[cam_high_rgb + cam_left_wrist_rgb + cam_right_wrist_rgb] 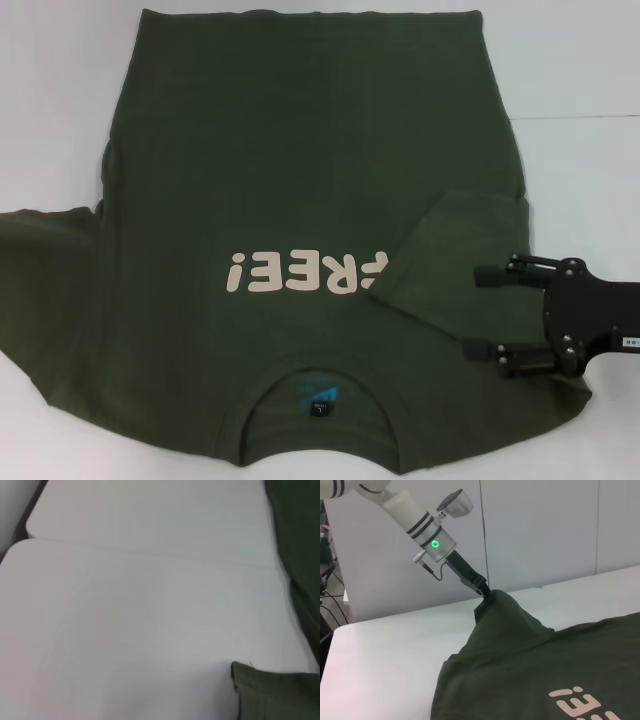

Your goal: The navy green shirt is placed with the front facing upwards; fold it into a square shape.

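The dark green shirt lies spread on the white table, front up, collar and blue label nearest me, cream "FREE!" lettering across the chest. Its right sleeve is folded inward over the body. My right gripper hovers open over the shirt's right shoulder, beside that folded sleeve. The left gripper is outside the head view. In the right wrist view, the left gripper is shut on a raised peak of the shirt's left sleeve. A sleeve hem shows in the left wrist view.
A seam runs across the white table, with bare surface to the shirt's left. A pale wall stands behind the table, and cables hang beyond its far end.
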